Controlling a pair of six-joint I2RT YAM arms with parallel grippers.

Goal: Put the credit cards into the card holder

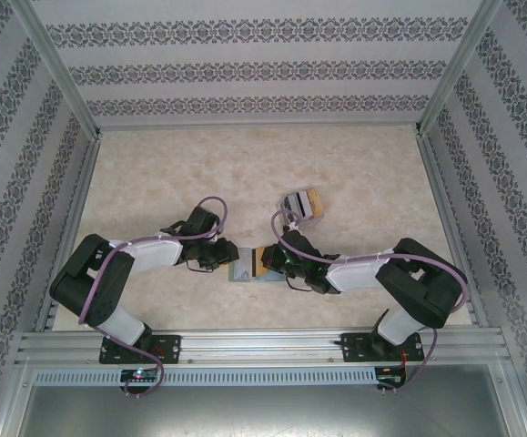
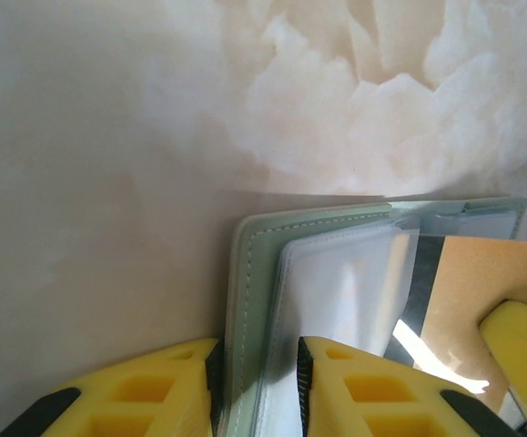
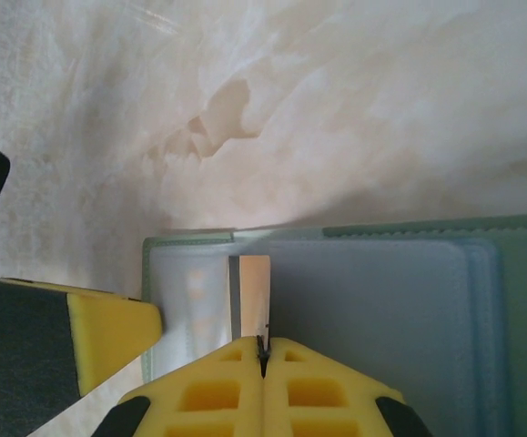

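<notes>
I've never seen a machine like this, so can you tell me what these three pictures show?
It is a robot: a left arm and a right arm bolted to a table. One picture looks down from above. The other two come from small cameras on the wrists, so you see the yellow fingers up close. On the table lie an opened green card holder and, farther back, a clear box. The left gripper pinches the card holder's edge. The right gripper is shut on a tan card, held over the open holder.

Bottom edge cuts card holder point(image 2: 249, 300); tan card point(image 2: 477, 291) partly hidden.
</notes>
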